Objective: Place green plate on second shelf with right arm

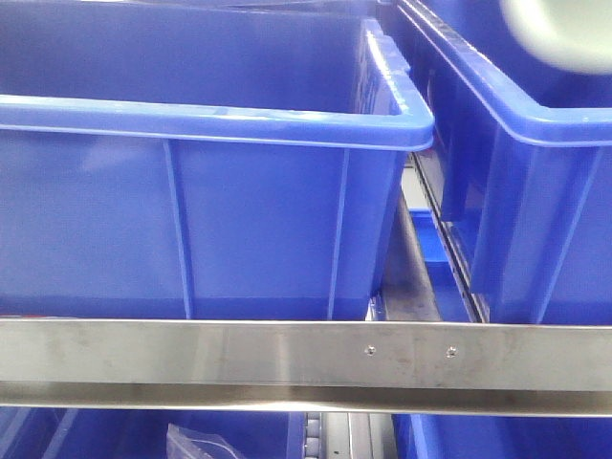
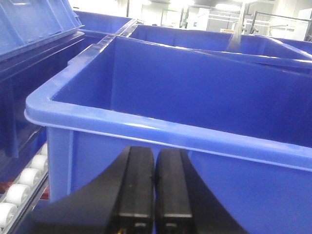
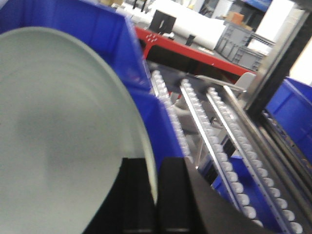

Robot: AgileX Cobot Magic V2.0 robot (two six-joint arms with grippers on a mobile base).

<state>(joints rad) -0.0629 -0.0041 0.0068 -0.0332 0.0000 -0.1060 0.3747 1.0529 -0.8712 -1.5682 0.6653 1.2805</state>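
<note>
No text, label, brand or number is showing clearly enough to read on the bins (image 1: 191,191), rail (image 1: 287,354) or background equipment.

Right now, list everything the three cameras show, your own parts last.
plate: one, pale green, edge between the right gripper's fingers, tilted beside a blue bin; a blurred corner of it shows top right in the front view.
bins: at least two, blue, side by side on the shelf, left bin, right bin; more blue bins on the level below.
rail: one, bare steel, across the front of the shelf.
roller tracks: several, white rollers, running back along the shelf next to the bins.
plastic bag: one, clear, in a lower bin.
left gripper: black, shut, empty, facing a bin's wall.
right gripper: black, shut on the plate's rim.
</note>
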